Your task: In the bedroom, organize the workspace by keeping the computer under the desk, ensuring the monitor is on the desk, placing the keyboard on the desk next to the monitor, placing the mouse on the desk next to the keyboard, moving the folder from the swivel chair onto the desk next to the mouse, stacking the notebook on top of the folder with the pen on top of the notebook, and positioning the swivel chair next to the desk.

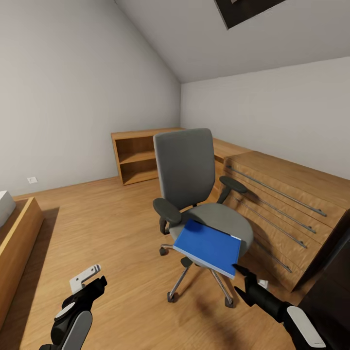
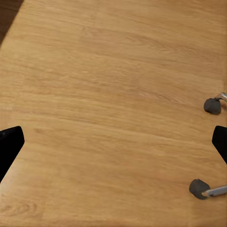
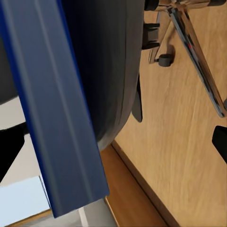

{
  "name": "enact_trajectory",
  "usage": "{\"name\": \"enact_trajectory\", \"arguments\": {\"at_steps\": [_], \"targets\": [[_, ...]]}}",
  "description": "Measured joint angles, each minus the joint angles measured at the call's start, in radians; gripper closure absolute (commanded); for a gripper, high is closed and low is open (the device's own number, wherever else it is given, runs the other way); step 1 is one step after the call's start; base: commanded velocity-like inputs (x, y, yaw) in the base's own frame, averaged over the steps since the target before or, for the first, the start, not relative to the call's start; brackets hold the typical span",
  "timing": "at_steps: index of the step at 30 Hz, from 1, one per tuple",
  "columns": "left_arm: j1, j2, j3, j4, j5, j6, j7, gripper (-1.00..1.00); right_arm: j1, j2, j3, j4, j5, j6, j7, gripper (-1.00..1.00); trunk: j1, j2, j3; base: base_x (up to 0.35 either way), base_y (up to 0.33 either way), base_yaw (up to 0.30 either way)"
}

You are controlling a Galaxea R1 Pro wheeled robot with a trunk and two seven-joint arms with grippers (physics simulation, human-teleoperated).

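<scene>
The swivel chair, grey with dark armrests, stands in the middle of the wooden floor. The bright blue folder lies flat on its seat, overhanging the front edge. My right gripper is open at the folder's near right corner. In the right wrist view the folder's edge runs between the open fingers of the right gripper, with the seat's underside just behind it. My left gripper hangs open over bare floor left of the chair, holding nothing, as the left wrist view also shows.
A light wooden drawer chest with metal rails lines the right wall, close behind the chair. An open wooden shelf stands at the back. A wooden frame runs along the left. Chair casters sit near the left gripper.
</scene>
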State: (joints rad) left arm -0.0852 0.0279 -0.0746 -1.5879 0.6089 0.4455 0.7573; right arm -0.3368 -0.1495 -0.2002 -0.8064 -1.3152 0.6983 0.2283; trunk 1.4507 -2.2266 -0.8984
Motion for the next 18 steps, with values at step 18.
{"name": "enact_trajectory", "arguments": {"at_steps": [18], "targets": [[0.000, 0.000, -0.065, 0.003, 0.000, -0.002, 0.003, -1.00, 0.000, 0.000, 0.026, -0.022, 0.002, 0.000, 0.000, -1.00, -0.019, 0.035, 0.016, 0.000, 0.000, 0.000]]}}
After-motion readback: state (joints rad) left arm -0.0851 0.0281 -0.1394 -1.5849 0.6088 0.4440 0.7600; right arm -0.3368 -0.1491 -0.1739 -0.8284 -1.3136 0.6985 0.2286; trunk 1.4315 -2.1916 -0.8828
